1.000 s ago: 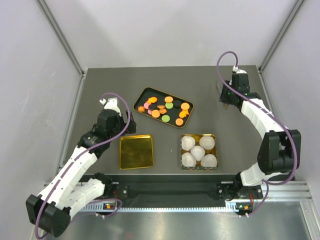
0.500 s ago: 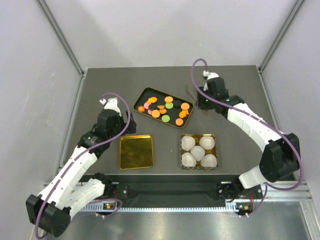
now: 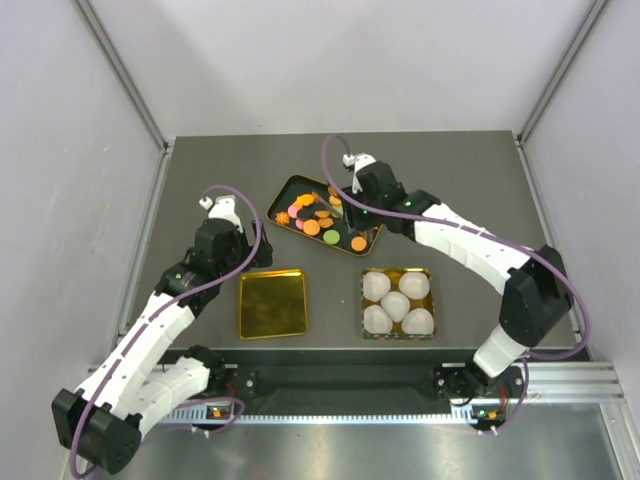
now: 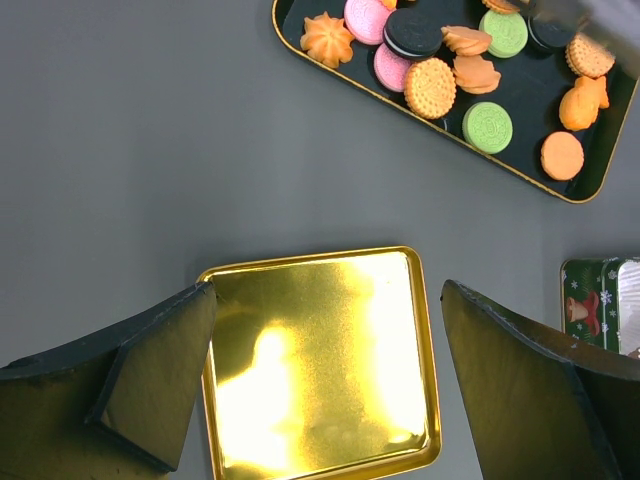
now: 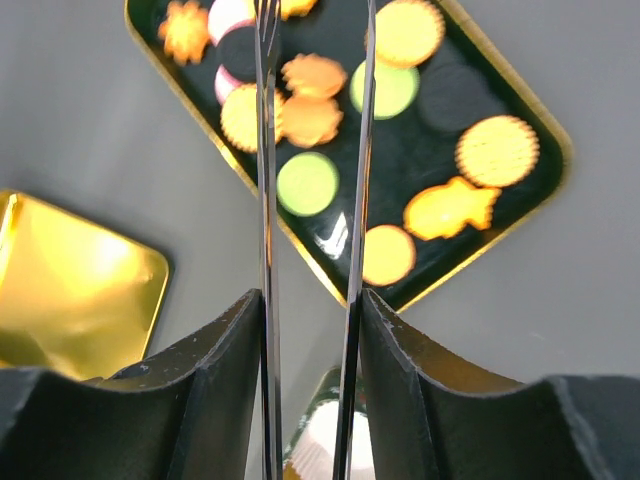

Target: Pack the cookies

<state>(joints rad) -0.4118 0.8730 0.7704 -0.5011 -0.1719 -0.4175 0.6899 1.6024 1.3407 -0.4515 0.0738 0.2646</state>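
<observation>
top external view: the dark grey matte table (image 3: 450,170) has three containers on it. farthest back is a black oblong tray with a thin gold rim (image 3: 275,200), sitting at an angle. all the small flat cookies (image 3: 312,227) are in it, in a loose layer of orange, green, pink and black. nearer the arm bases there's a shiny shallow gold square tray (image 3: 272,303). to its right is a gold square tin (image 3: 366,272) packed with crinkly white paper cups (image 3: 397,305), five as far as i can count.

left wrist view: the left gripper (image 4: 328,290) hangs over the gold square tray with its matte black fingers spread wide apart, holding nothing. the tray is mirror smooth with rounded corners. up close the cookies have ridged edges. most are round, one's flower-shaped and a couple look like little fish.

right wrist view: the right gripper (image 5: 310,300) is squeezed onto thin shiny tweezers (image 5: 265,150). the two blades run out between its fingers and point over the black tray, above the cookies. can't tell if the tips touch any.
</observation>
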